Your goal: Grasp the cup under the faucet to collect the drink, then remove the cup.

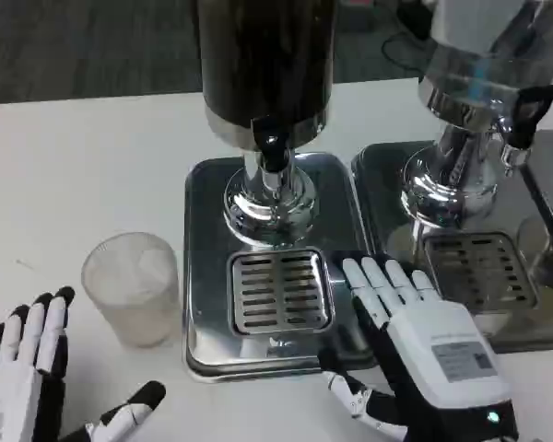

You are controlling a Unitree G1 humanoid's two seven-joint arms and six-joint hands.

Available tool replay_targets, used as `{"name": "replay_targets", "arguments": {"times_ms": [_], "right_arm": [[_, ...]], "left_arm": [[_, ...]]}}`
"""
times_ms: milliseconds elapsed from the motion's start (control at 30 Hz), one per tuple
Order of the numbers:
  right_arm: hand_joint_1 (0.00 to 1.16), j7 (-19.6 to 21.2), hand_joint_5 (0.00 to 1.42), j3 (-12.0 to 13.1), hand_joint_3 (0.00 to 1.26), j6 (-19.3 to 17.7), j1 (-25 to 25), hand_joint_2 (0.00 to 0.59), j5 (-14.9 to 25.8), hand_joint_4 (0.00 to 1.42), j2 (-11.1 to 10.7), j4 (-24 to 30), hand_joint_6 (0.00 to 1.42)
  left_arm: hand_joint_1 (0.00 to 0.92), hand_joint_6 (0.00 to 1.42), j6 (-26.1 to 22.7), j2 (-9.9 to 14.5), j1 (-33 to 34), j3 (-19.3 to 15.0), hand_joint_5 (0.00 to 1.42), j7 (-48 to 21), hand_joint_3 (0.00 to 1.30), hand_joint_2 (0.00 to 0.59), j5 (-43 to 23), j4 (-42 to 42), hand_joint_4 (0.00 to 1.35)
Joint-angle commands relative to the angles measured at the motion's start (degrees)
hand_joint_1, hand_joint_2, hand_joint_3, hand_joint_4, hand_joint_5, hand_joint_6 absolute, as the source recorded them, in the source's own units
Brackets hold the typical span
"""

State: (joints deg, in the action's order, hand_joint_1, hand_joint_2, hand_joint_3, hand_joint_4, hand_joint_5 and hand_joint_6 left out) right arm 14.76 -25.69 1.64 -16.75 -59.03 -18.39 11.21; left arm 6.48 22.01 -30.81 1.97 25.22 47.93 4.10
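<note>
White table, grey floor beyond

A dispenser is standing at the back centre of the table, its faucet pointing down over a base tray with a drain grate lying in its near half. The cup is sitting upright on the table just left of the tray, not under the faucet. A second dispenser is standing to the right on its own tray. The right hand is lying over the first tray's near right corner, possibly touching it. The left hand is sitting near the cup, apart from it.
</note>
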Motion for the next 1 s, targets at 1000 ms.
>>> {"name": "replay_targets", "arguments": {"times_ms": [1000], "right_arm": [[0.36, 0.00, 0.00, -1.48, 0.00, 2.08, 1.42, 0.424, -1.45, 0.00, 2.92, -1.84, 0.00]], "left_arm": [[0.000, 0.00, 14.66, 5.24, 10.73, -7.37, 0.00, -3.34, 0.00, 0.001, -17.80, -11.07, 0.00]]}}
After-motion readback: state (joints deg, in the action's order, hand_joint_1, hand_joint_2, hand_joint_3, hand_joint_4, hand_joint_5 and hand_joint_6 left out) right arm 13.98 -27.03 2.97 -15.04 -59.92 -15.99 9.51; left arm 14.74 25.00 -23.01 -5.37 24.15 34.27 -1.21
